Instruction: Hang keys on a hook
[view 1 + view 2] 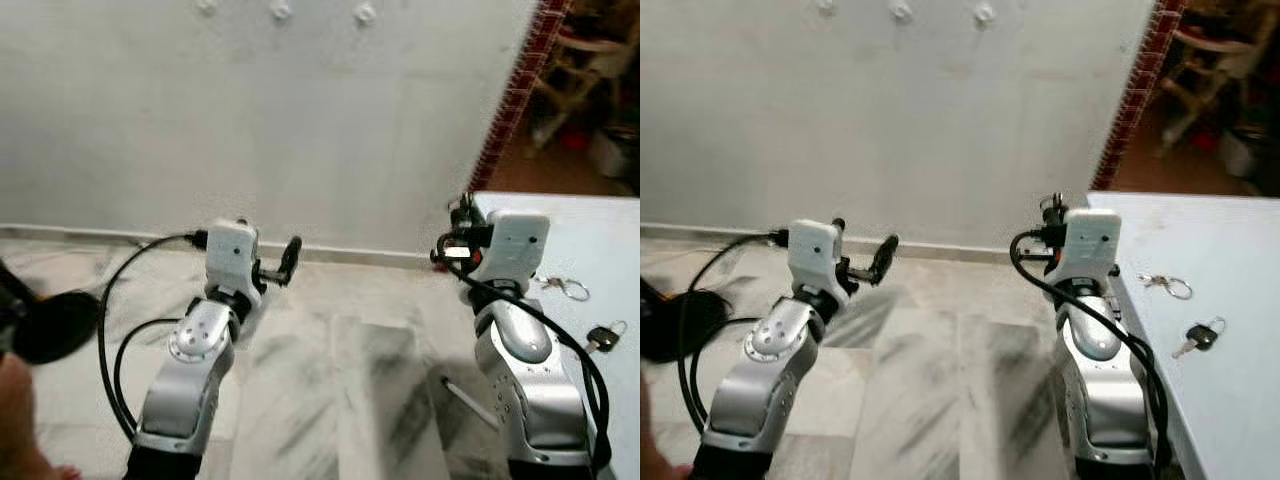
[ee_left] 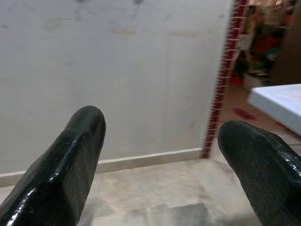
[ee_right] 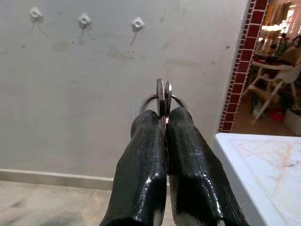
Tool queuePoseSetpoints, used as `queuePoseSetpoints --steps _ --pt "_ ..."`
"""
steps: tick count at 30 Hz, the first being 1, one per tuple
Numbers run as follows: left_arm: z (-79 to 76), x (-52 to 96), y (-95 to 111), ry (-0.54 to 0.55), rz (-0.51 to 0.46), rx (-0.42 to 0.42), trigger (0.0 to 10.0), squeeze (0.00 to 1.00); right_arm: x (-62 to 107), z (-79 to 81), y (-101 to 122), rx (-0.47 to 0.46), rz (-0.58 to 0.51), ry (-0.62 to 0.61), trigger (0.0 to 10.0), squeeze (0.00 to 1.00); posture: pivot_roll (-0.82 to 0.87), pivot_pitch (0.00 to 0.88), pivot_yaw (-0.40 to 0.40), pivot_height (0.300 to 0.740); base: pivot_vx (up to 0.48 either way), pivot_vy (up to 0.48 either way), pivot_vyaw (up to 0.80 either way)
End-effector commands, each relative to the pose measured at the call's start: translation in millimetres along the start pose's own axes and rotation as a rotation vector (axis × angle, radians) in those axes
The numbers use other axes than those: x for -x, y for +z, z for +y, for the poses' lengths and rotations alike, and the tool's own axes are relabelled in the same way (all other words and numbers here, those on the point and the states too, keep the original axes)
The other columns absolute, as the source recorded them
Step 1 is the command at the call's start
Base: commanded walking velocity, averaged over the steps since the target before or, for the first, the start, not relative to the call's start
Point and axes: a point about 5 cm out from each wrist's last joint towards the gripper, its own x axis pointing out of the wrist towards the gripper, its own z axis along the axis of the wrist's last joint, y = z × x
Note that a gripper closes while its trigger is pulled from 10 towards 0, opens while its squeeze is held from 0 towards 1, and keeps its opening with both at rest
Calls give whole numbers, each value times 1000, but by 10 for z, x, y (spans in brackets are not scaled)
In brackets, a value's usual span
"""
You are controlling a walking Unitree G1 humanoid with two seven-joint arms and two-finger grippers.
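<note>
Three small white hooks (image 3: 84, 20) sit in a row high on the pale wall, and the same hooks (image 1: 281, 10) show at the top edge of the left eye view. My right gripper (image 3: 165, 117) is shut on a set of metal keys (image 3: 163, 94), whose ring sticks out above the fingertips. It is raised toward the wall, well below the hooks and to their right. My left gripper (image 2: 162, 136) is open and holds nothing; it is raised in front of the wall, on my left (image 1: 288, 260).
A light blue table (image 1: 590, 240) stands at my right, with a key ring (image 1: 565, 288) and a black-headed key (image 1: 603, 337) on it. A red tiled wall edge (image 1: 515, 90) borders a doorway with a wooden chair (image 1: 580, 55). At far left are a person's foot (image 1: 15, 420) and a black object (image 1: 50, 325).
</note>
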Motion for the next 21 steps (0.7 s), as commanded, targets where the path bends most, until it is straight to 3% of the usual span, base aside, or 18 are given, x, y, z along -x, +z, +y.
queuePoseSetpoints --steps 1,10,21 --pt "22 -3 47 -2 -8 -3 10000 0 -2 13 27 -9 -8 0 10000 0 83 0 -72 740 0 0 0" --pt "0 24 72 -43 -22 32 10000 0 -11 38 14 -14 -7 5 10000 0 101 0 -74 740 0 0 0" --pt "-36 35 64 -63 -23 47 10000 0 -8 43 7 -13 -5 8 10000 0 97 0 -75 740 328 0 0"
